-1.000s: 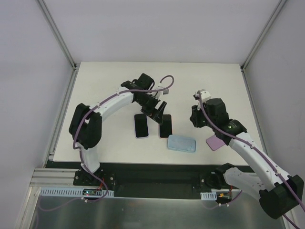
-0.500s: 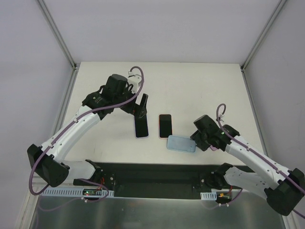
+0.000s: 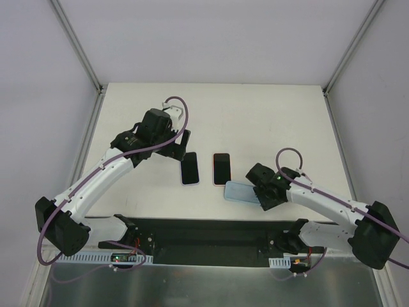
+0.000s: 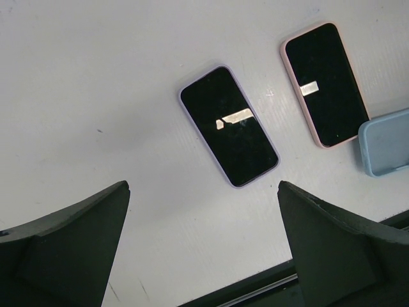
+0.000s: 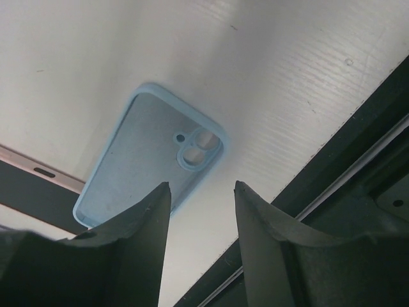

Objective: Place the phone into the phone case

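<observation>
Two phones lie screen up mid-table: a lavender-edged phone (image 3: 189,168) (image 4: 229,126) and a pink-edged phone (image 3: 221,167) (image 4: 323,83). A light blue phone case (image 3: 238,190) (image 5: 144,163) lies open side up just in front of the pink phone, its camera cutout toward my right gripper. My left gripper (image 3: 181,143) (image 4: 203,185) is open and empty, hovering behind and left of the lavender phone. My right gripper (image 3: 261,196) (image 5: 202,185) is open and empty, low at the case's right end, with one finger (image 5: 137,230) over the case's edge.
The table's front edge with a black rail (image 3: 211,227) (image 5: 358,160) runs close in front of the case and the right gripper. Grey walls and frame posts (image 3: 77,48) enclose the table at the back and sides.
My right gripper has moved down to the blue case's right end. My left gripper has pulled back slightly up and left from the lavender phone.
</observation>
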Robot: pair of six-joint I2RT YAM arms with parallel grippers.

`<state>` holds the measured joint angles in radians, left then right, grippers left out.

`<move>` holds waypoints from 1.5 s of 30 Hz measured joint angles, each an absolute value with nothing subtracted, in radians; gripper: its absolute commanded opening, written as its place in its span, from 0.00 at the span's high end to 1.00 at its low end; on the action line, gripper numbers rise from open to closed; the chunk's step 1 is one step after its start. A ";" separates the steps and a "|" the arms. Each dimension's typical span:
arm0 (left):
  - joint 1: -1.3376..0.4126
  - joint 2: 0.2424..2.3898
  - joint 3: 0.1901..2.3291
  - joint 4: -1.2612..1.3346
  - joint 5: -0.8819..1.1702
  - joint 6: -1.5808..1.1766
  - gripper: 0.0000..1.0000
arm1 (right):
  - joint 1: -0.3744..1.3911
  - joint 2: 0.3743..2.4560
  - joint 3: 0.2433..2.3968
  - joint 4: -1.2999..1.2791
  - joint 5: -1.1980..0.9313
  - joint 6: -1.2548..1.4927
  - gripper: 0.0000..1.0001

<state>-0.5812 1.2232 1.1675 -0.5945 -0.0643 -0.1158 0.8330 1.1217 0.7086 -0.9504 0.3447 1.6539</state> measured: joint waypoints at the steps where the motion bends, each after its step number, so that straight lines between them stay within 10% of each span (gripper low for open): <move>1: -0.581 1.223 1.168 -0.594 -0.065 -0.117 0.01 | 0.838 1.127 0.706 -0.950 0.345 1.671 0.54; 24: -0.581 1.221 1.168 -0.588 -0.065 -0.119 0.01 | 0.849 1.296 0.642 -0.869 0.325 1.829 0.70; 28: -0.581 1.221 1.168 -0.588 -0.068 -0.119 0.01 | 0.849 1.303 0.645 -0.873 0.325 1.829 0.98; 35: -0.581 1.211 1.166 -0.587 -0.088 -0.119 0.01 | 0.847 1.293 0.667 -0.958 0.426 1.804 0.99; 45: -0.581 1.177 1.162 -0.587 -0.115 -0.119 0.01 | 0.793 1.243 0.860 -0.952 0.846 1.050 0.99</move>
<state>-0.5812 1.1767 1.1622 -0.5869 -0.1150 -0.1192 0.7929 1.2427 0.8597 -0.9524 0.8463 1.0496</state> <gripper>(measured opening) 0.991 0.020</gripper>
